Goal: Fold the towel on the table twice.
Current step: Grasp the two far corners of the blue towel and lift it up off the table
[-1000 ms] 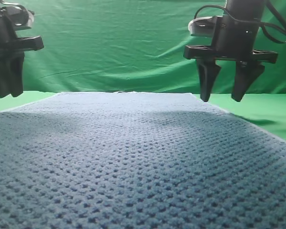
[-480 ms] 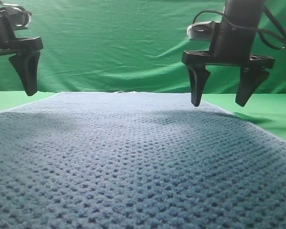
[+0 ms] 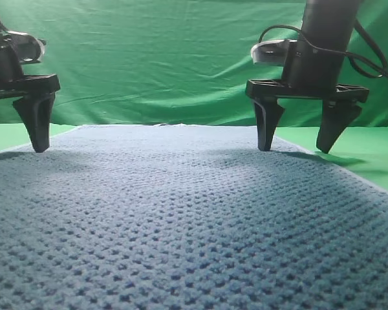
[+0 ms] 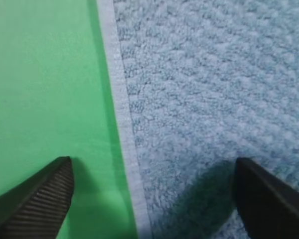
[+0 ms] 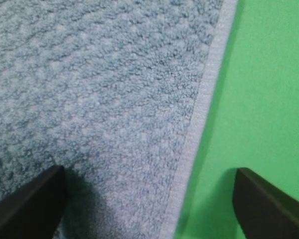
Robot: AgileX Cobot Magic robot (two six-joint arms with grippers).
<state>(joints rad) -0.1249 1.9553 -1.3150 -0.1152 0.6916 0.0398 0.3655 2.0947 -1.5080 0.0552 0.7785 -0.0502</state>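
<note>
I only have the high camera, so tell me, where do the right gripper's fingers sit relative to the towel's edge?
Observer: The right gripper straddles the towel's pale hem, one finger over towel, one over bare table.
Operator: And the left one?
Observer: Same: the left gripper has the hem between its open fingers.
Operator: Is the hem curled up?
Observer: No, both wrist views show it lying flat.

Behind the work surface we see a wrinkled green cloth backdrop (image 3: pixel 155 58) filling the whole rear of the scene, creased in long diagonal folds. Light falls evenly from above, leaving soft shadows.
</note>
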